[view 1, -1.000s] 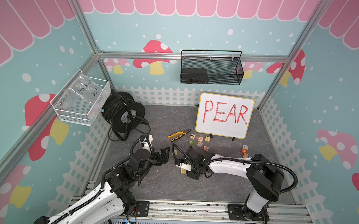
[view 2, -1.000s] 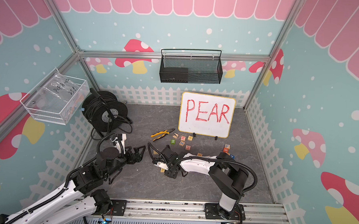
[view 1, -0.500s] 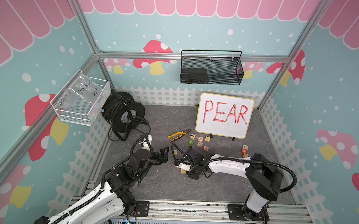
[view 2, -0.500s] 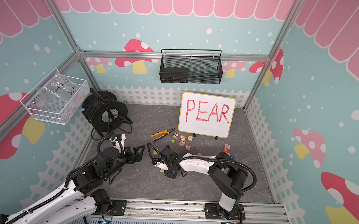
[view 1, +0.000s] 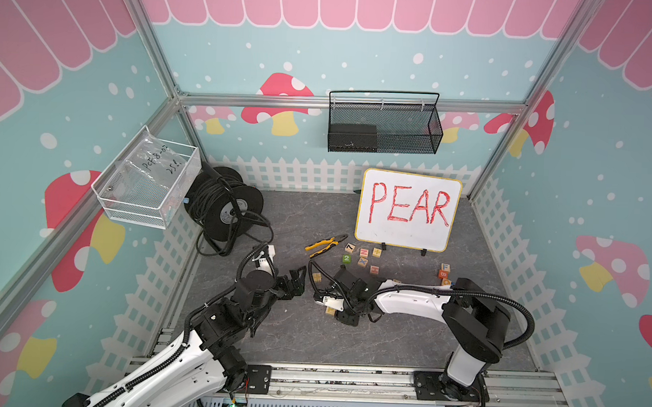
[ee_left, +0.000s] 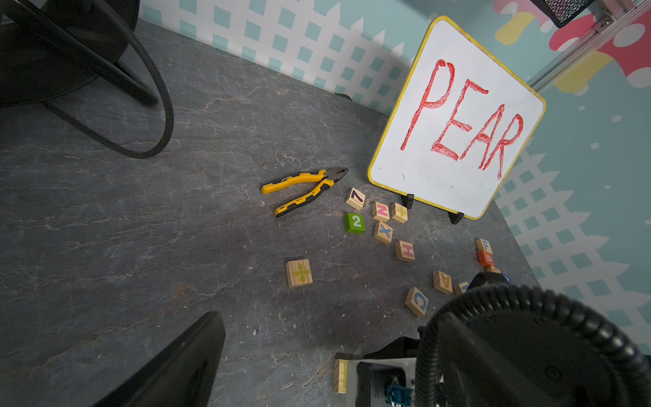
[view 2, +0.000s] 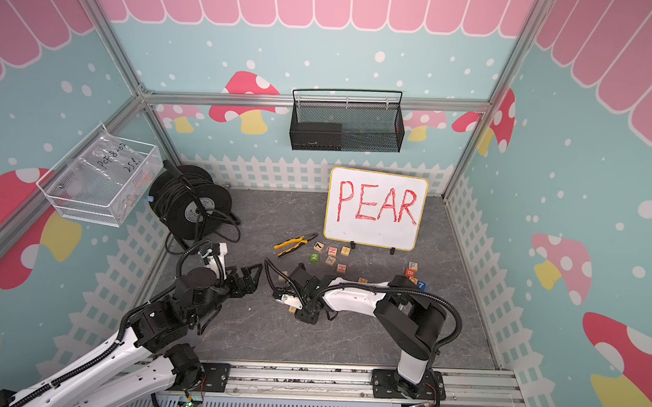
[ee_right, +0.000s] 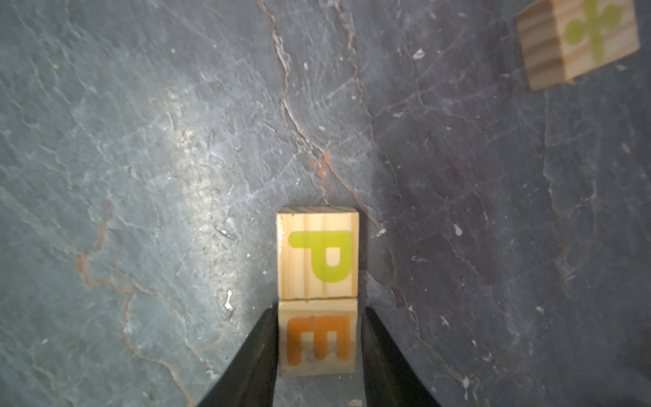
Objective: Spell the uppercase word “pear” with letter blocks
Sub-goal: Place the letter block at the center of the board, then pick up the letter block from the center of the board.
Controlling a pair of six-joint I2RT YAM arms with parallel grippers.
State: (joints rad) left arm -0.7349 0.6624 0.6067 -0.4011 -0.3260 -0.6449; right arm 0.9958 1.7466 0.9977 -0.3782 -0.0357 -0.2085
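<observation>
Two arms work over one gray table (view 1: pixel 292 335), and each ends in one gripper. Also here are one whiteboard (view 1: pixel 407 210) with PEAR in red, one pair of pliers (view 1: pixel 326 245), one cable reel (view 1: pixel 222 203) and two wall baskets: a black basket (view 1: pixel 384 127) and a white basket (view 1: pixel 147 183). Six blocks form a loose cluster (ee_left: pixel 382 225) between the pliers and the whiteboard's feet. They show a 7, a green 2, N, a yellow plus, X and H.

Only the right wrist view shows the letters being worked on. The yellow P block (ee_right: pixel 318 255) and the orange E block (ee_right: pixel 318 340) lie flat on the table, side by side and touching. In both top views the right arm's wrist covers most of this pair. Only the left wrist view makes the orange A block (ee_left: pixel 442 282) readable. It lies near a C block (ee_left: pixel 417 301), well apart from the pair. A lone division-sign block (ee_right: pixel 577 42) lies apart from the pair and shows in a top view (view 1: pixel 316 277) between the two grippers.

The right gripper (ee_right: pixel 318 312) has its fingers (ee_right: pixel 253 359) on either side of the E block, spread barely wider than it. One finger meets the wood and a thin dark line runs along the other, so I cannot tell whether it is pinching the block or has let go. The left gripper (view 1: pixel 298 280) hovers well above the table, jaws spread wide with nothing between them.
</observation>
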